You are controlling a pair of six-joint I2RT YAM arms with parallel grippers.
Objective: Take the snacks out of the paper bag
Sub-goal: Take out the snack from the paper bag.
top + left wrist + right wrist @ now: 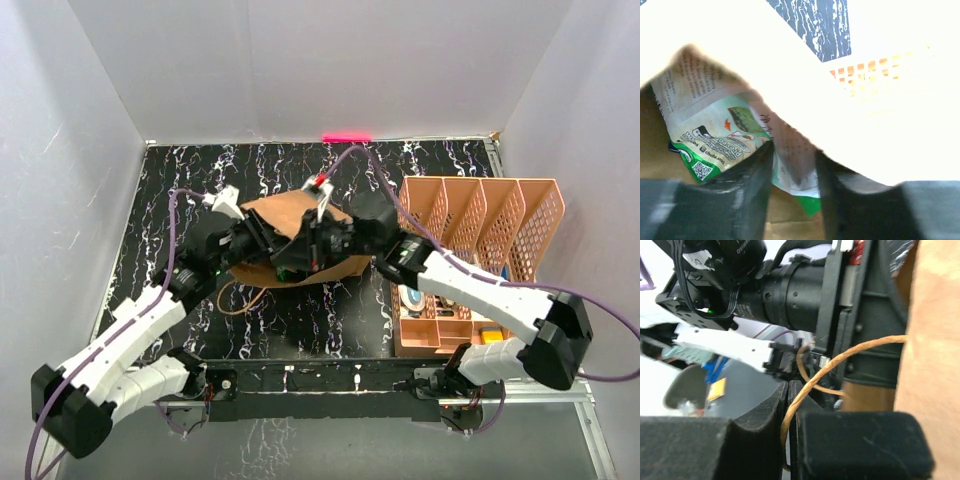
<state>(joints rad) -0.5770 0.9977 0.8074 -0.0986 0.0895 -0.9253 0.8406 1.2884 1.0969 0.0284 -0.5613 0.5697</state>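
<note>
left wrist view looks into the large brown kraft paper bag, which lies on the black white-veined table between the two arms. a crinkly green-and-white foil snack packet rests on the bag's floor. the left gripper has its fingers apart with the packet's white edge between them; i cannot tell whether they bear on it yet. in the right wrist view the right gripper is pressed together on the bag's thin brown twine handle, apparently holding the mouth open.

several things could go wrong from here:

- the bite may land only on the packet's thin edge, so slick foil could slide out during the pull.
- the bag's upper wall sags low over the left fingers, so it could snag the packet and drag the whole bag along.
- the twine is thin and could slip through the pads, which would let the mouth collapse.
- the two wrists sit very close together, so a wide withdrawal could knock them against each other.
- the salmon-pink perforated plastic organiser stands just beside the right arm.
</note>
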